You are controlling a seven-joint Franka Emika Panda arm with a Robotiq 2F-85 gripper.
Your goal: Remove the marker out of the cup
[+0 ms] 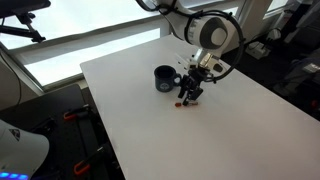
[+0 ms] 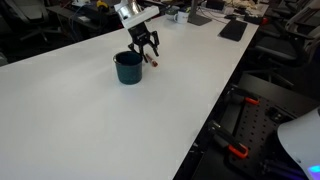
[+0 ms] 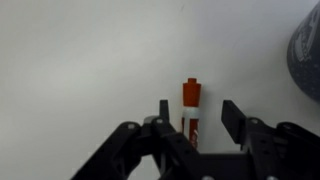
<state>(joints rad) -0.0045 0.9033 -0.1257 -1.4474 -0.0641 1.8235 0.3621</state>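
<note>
The marker (image 3: 190, 108), reddish-orange with a white band, lies on the white table outside the cup. In the wrist view it sits between my gripper's (image 3: 198, 112) spread fingers, close to one finger and clear of the other. The gripper is open and holds nothing. The dark glossy cup (image 1: 164, 78) stands upright just beside the gripper (image 1: 192, 90); its handle points toward the gripper. In an exterior view the cup (image 2: 128, 68) is next to the gripper (image 2: 148, 48), with the marker (image 2: 153, 61) just below the fingers. The cup's edge shows at the wrist view's right side (image 3: 305, 60).
The white table (image 1: 220, 130) has edges close by, with black frames and red clamps below (image 2: 240, 150). Dark flat items (image 2: 232, 30) lie at the table's far end. Office clutter surrounds the table.
</note>
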